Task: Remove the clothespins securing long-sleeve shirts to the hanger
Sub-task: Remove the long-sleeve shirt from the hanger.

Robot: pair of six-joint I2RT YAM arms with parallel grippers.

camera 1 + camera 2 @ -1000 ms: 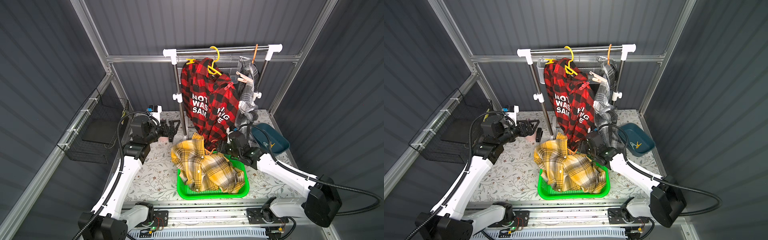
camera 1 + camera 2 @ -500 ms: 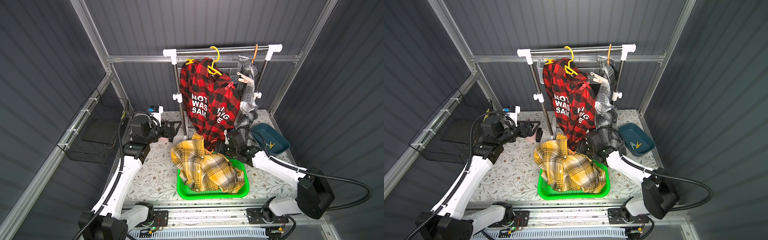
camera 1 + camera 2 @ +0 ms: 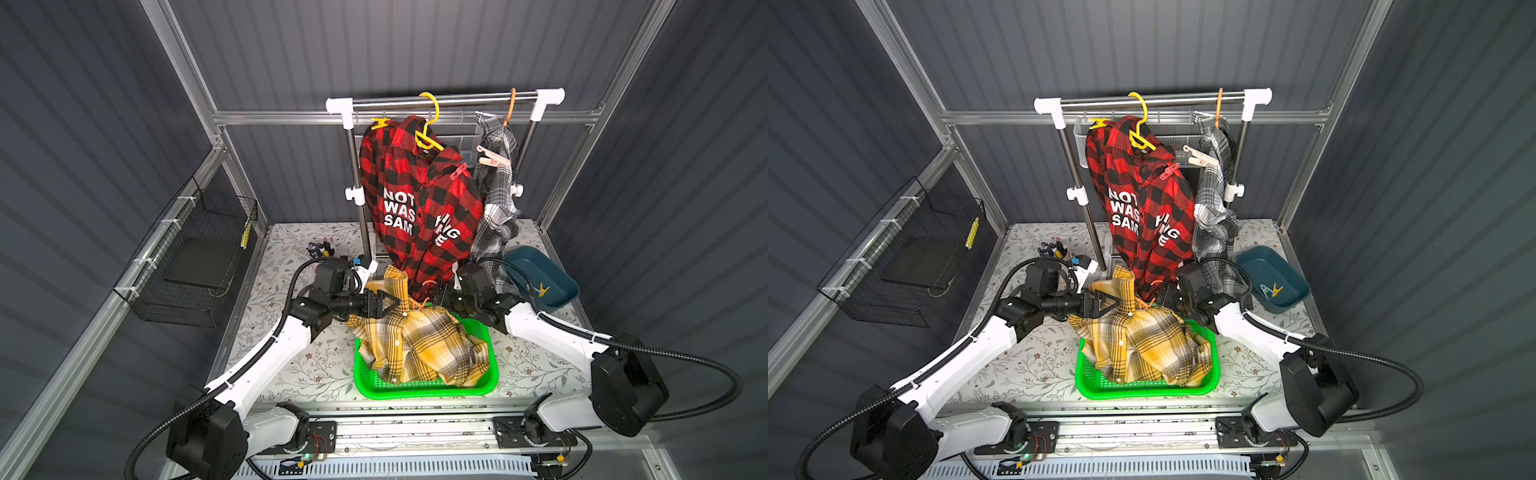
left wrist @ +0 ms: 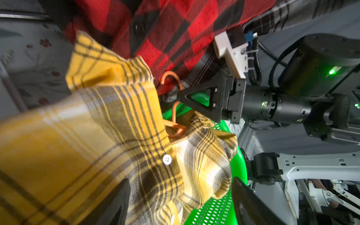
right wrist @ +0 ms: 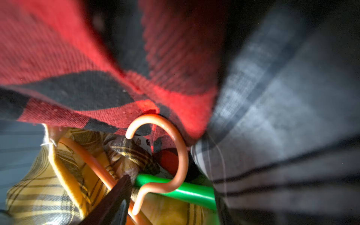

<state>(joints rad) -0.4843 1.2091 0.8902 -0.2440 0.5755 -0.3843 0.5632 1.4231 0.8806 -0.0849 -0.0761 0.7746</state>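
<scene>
"Left wrist view: finding on the left side?" (Supervisor)

"The left gripper has its fingers wide, with yellow shirt cloth between them, not pinched. Above, on the rail, a yellow clothespin clips the red shirt at the shoulder. The yellow shirt lies heaped in the green basket, an orange hanger in its collar; no pin observed on it." (Inspector)

"And rightward?"

"The right gripper sits at the hanger's hook with one finger against it. Whether it grips, I cannot tell. A red clothespin holds the red shirt and a salmon clothespin the grey shirt. Two loose pins lie in the blue tray."

"Recommendation?"

"In my judgement: close on a single collar layer, steady the hook, and draw the cloth off slowly so buttons don't snag."
</scene>
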